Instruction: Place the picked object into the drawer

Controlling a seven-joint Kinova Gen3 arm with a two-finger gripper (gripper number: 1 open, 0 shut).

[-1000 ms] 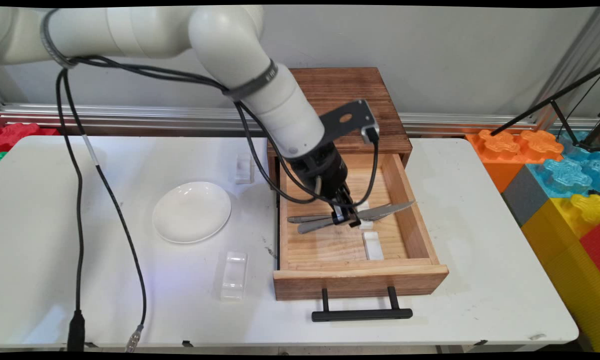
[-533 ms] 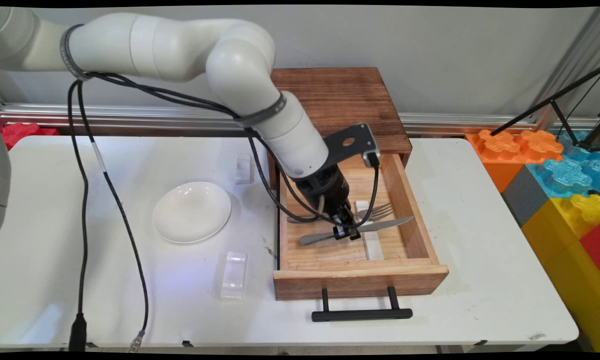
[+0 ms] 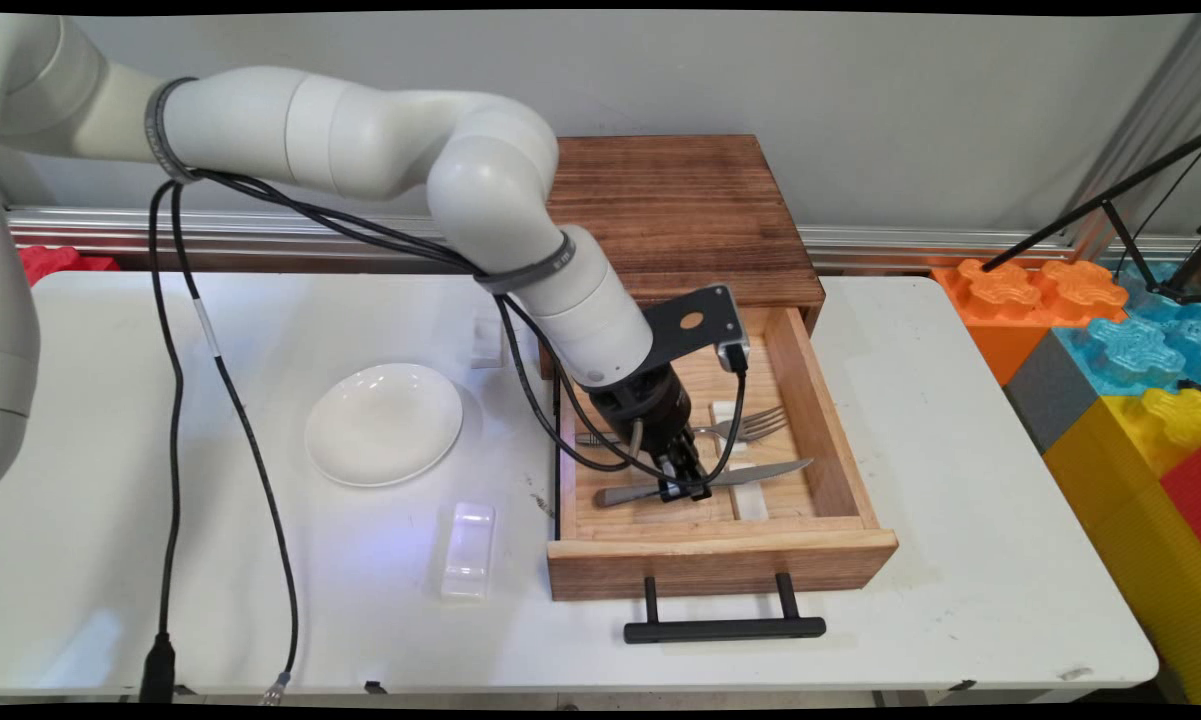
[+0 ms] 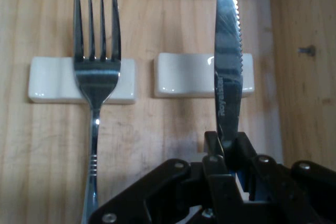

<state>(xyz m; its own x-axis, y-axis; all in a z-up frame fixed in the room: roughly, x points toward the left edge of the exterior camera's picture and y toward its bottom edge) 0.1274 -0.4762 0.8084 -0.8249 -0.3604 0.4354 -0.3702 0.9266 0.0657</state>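
1. Your pincer [image 3: 687, 490] sits low inside the open drawer [image 3: 840, 470], clenched on the knife [image 3: 760, 472] near the middle of its length. The hand view shows the blade [image 4: 228, 72] pinched between the fingers [image 4: 215, 153] and running straight out ahead of them.
2. In the main view the knife lies roughly across the drawer. Its handle sticks out to the picture's left of the pincer, and its blade points right, toward the drawer's right wall.
3. The blade crosses over a white rest [image 4: 184, 74] on the drawer floor. You cannot tell from either view whether the blade touches the rest or hangs just above it.
4. The fork [image 3: 750, 425] lies beside the knife, on the far side of it in the main view, and roughly parallel. Its neck rests on a second white rest [image 4: 50, 80]. The two rests stand side by side with a gap between them.
5. In the hand view the fork is left of the knife and apart from it. The serrated edge of the knife faces away from the fork, toward the drawer wall.
6. On the table [image 3: 960, 450] left of the drawer are a white plate [image 3: 383, 423] and two more white rests, one near the drawer's front corner [image 3: 468, 550] and one farther back [image 3: 487, 335]. All are well apart from your pincer.
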